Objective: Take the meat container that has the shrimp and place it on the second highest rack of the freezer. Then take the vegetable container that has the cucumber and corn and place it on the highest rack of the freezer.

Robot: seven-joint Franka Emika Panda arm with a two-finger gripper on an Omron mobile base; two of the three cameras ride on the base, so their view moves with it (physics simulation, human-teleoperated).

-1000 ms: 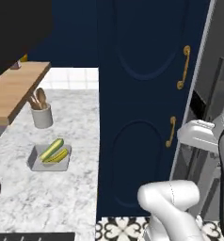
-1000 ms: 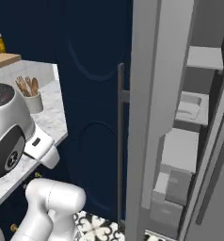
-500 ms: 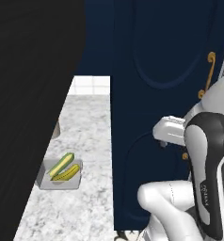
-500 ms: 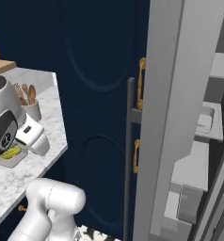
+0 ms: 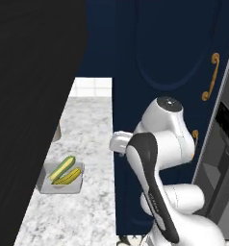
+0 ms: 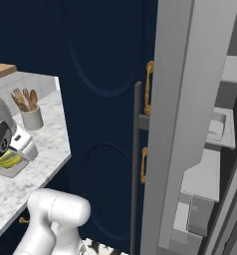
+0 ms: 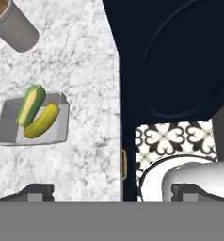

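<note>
A tall navy cabinet (image 5: pixel 169 62) with gold handles (image 5: pixel 211 77) takes up the middle of both base views. To its right in the right base view stands the grey freezer (image 6: pixel 182 99), its door swung open, with pale shelves (image 6: pixel 207 174) stacked inside; a small pale container (image 6: pixel 216 125) sits on one of the upper shelves, and what lies in it is too small to make out. Which shelf of the stack that is cannot be told, since the top is cut off.

A white marble counter (image 5: pixel 87 144) runs beside the cabinet on its left. Patterned black-and-white floor tiles (image 7: pixel 172 136) show below the cabinet in the hand view.

On the counter lies a shallow grey tray (image 7: pixel 10 127), and in it, side by side and touching, are the green cucumber (image 7: pixel 30 103) and the yellow corn (image 7: pixel 42 121). The same tray (image 5: pixel 58 185) shows near the counter's front edge in the left base view. A grey cup (image 7: pixel 15 26) holding wooden utensils (image 6: pixel 25 98) stands well apart from the tray, further back on the counter.

The gripper (image 7: pixel 111 190) hovers above the counter's edge, next to the cabinet, and the tray lies off to one side of it. Its two dark fingertips (image 7: pixel 36 189) stand spread as wide as they go, with nothing between them
</note>
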